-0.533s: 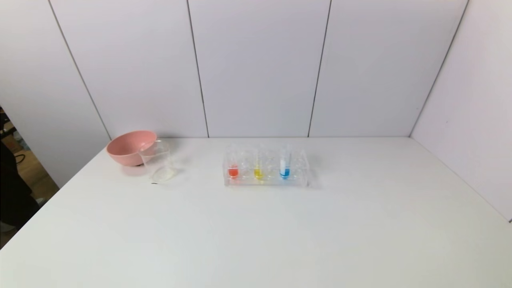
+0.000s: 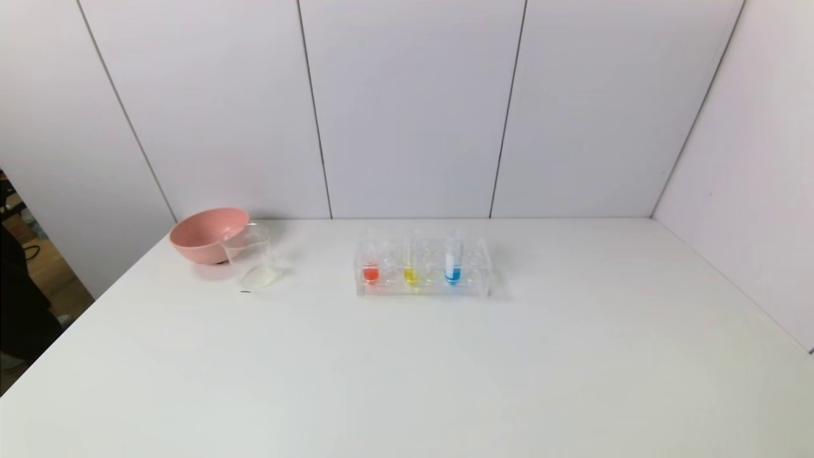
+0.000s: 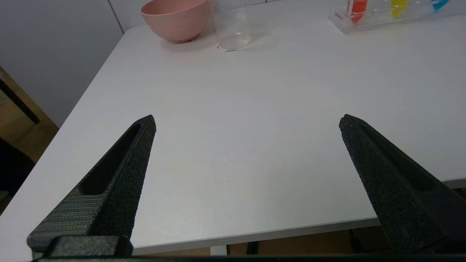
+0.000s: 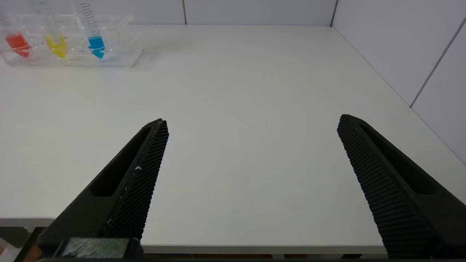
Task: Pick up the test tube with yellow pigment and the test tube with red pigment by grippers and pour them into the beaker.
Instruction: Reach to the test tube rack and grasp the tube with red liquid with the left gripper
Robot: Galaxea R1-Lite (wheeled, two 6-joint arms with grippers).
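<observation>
The red-pigment test tube [image 2: 370,270] and the yellow-pigment test tube [image 2: 411,272] stand upright in a clear rack [image 2: 423,289] at the table's far middle. They also show in the right wrist view, red [image 4: 16,43] and yellow [image 4: 55,43]. The clear beaker [image 2: 249,257] stands left of the rack, touching the pink bowl; it also shows in the left wrist view [image 3: 232,31]. My left gripper [image 3: 247,122] is open and empty over the table's near left edge. My right gripper [image 4: 251,122] is open and empty over the near right edge. Neither arm shows in the head view.
A blue-liquid tube [image 2: 452,267] stands in the rack to the right of the yellow one. A pink bowl [image 2: 206,234] sits at the far left behind the beaker. White walls close the back and right side. The table [image 2: 407,369] is bare between rack and near edge.
</observation>
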